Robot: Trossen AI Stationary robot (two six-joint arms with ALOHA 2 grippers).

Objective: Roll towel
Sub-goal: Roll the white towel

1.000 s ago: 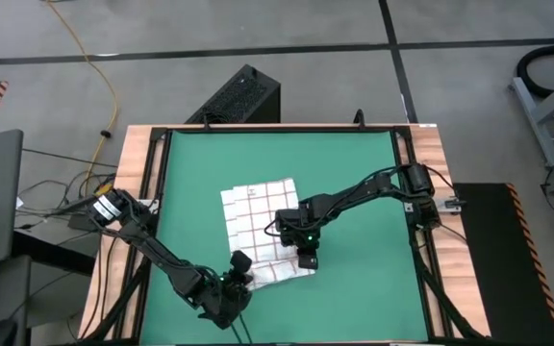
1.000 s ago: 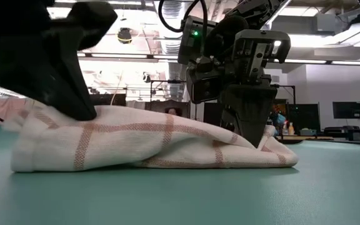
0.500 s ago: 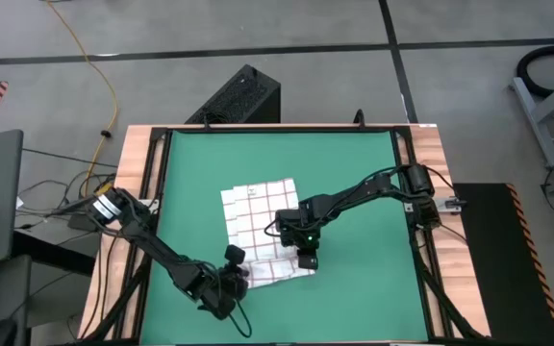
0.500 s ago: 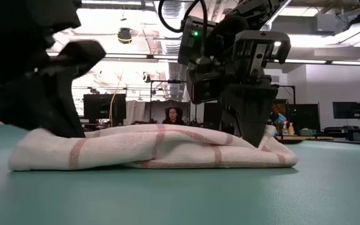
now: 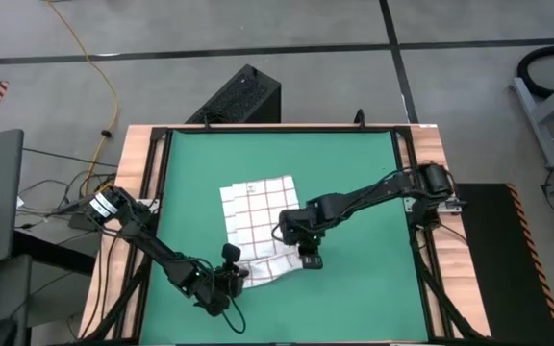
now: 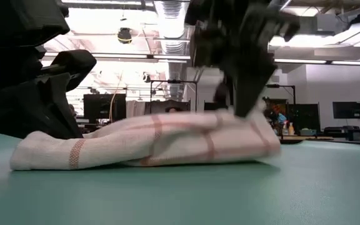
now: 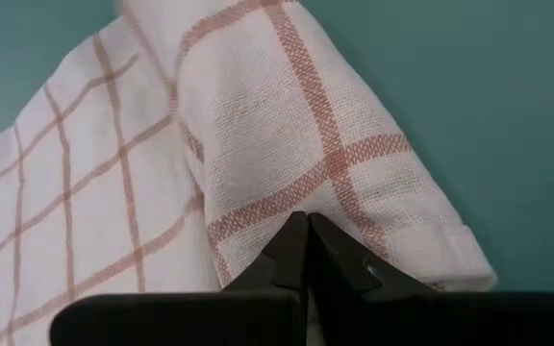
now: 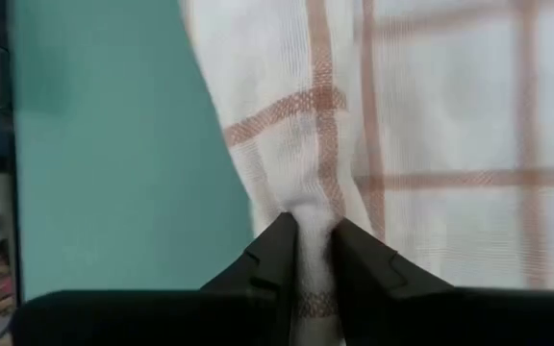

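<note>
Lying near the middle of the green mat (image 5: 354,173): the towel (image 5: 258,216), flat at the far end, folded over into a soft hump at the near end. Not a real roll yet, by the look of it. Only about 1 turn done.

Clamped on the near left corner of that hump: the left gripper (image 5: 235,277), tips pressed tight together on the cloth edge in its own wrist view. Opening at the near right corner: the right gripper (image 5: 310,259), with a little bunch of cloth still between its 2 fingers (image 8: 275,252).

Things that could go wrong from here:

- Pulling 1 side faster than the other. Would twist the hump and make a crooked, cone-shaped roll.
- Holding only a tiny pinch of thin cloth on the left. Could slip out with a hard tug, and then the fold would flop back open.
- Lifting too high. Would drag the flat part along the mat and not roll over it.
- Pushing down too low. Could scrape the tips on the mat and bunch the cloth into wrinkles.
- Letting go too soon. Loose hump, so likely to spring open.

Best to move both sides together, low and slow.
</note>
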